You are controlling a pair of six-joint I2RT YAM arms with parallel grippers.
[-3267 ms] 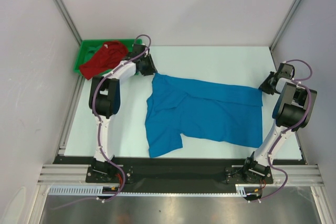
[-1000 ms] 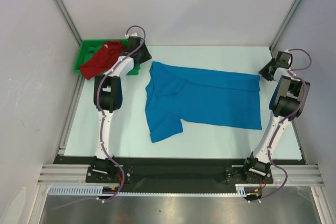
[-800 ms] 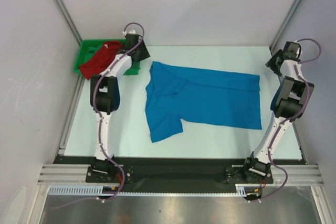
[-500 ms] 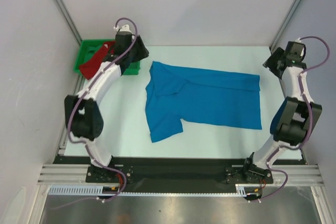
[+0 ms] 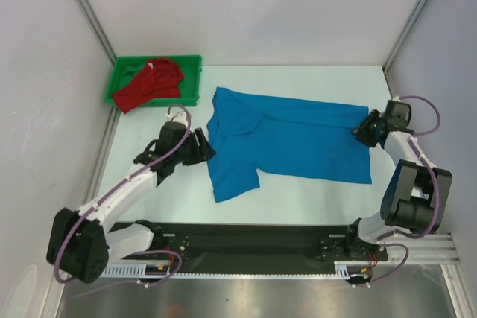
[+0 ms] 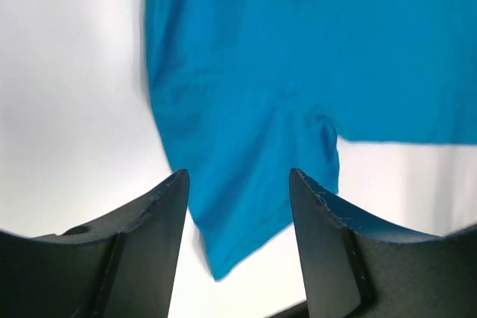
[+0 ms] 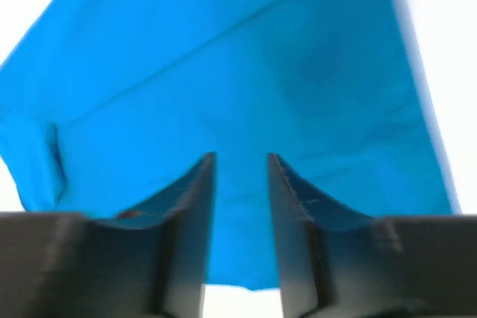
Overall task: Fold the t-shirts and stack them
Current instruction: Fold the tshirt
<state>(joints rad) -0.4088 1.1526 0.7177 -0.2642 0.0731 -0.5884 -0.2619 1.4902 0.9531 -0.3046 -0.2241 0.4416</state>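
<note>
The bright blue t-shirt (image 5: 291, 143) lies spread flat in the middle of the white table, collar end to the left, one sleeve pointing to the near edge. The red t-shirt (image 5: 149, 83) lies crumpled in the green tray (image 5: 190, 61) at the back left. My left gripper (image 5: 206, 147) is open and empty at the blue shirt's left edge; its wrist view shows the shirt (image 6: 261, 72) beyond the wide-apart fingers (image 6: 160, 221). My right gripper (image 5: 361, 131) is at the shirt's right edge, jaws narrowly apart and empty, above the blue cloth (image 7: 223, 57).
Grey walls with metal corner posts close in the table at the back, left and right. The black rail (image 5: 246, 236) with the arm bases runs along the near edge. Bare white table (image 5: 298, 83) shows behind the shirt.
Both arms have swung toward the near edge from the back corners. The left gripper has left the tray for the shirt's left edge. The right gripper has come to the shirt's right edge.
</note>
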